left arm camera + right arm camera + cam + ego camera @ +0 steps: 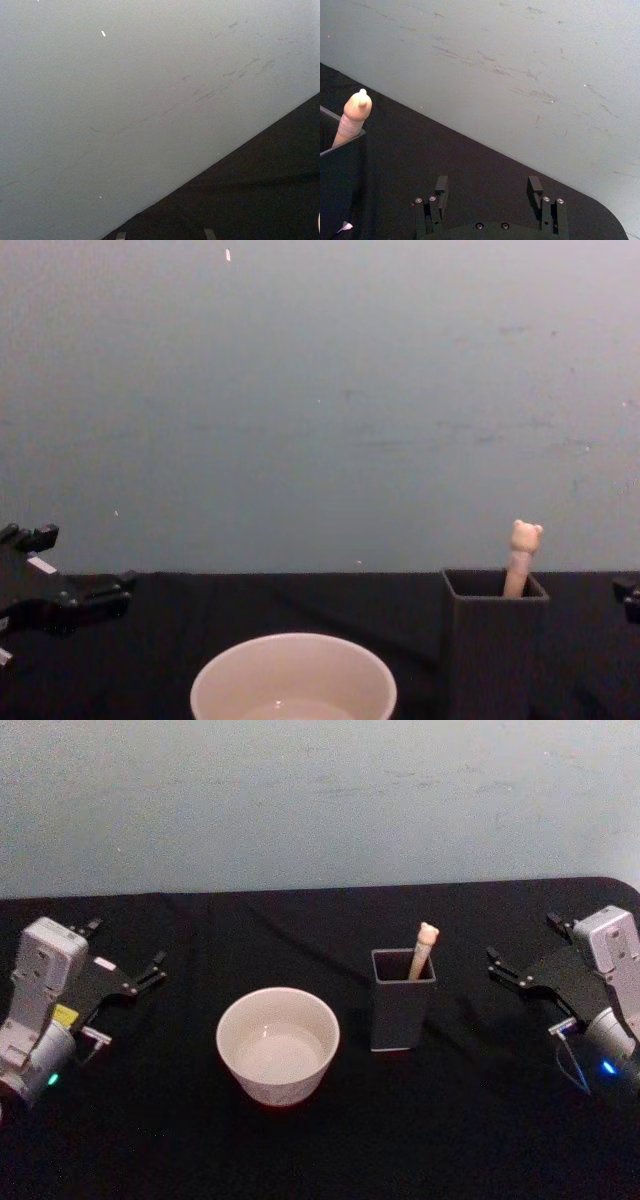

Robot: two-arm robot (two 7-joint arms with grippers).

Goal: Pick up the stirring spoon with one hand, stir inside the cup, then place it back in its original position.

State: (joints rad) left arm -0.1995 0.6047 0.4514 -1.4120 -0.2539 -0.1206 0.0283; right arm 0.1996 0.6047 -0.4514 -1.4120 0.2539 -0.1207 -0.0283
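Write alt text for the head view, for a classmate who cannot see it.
A bear-topped stirring spoon stands in a dark grey holder beside a wide cream cup on a black table. The left gripper and right gripper sit at either side, jaws open, holding nothing.

You will find no text, brand, number or sign here that can be read. On the left, the small yellow sticker (65, 1015) on the grey wrist housing (40, 985) and the small white label (103, 963) on the black left gripper (127, 942) are too small to make out.
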